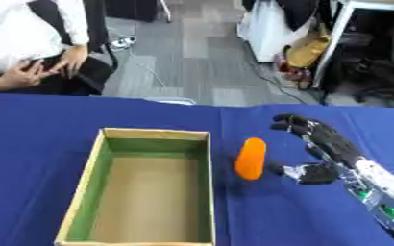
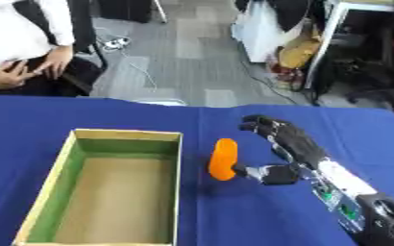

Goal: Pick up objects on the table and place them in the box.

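Note:
An orange oblong object [image 1: 251, 158] lies on the blue tablecloth, just right of an open cardboard box [image 1: 99, 153] with green inner walls and nothing inside. My right hand [image 1: 322, 144] hovers right of the orange object. Its fingers [image 1: 294, 123] reach out past the object's far end and its thumb [image 1: 305, 172] points toward the object's near end. The hand is open and holds nothing; a small gap separates it from the object. My left hand shows in neither view.
The blue-covered table [image 1: 32, 144] spreads across the whole foreground. Beyond its far edge lie grey floor, a seated person at the upper left, and bags and table legs at the upper right.

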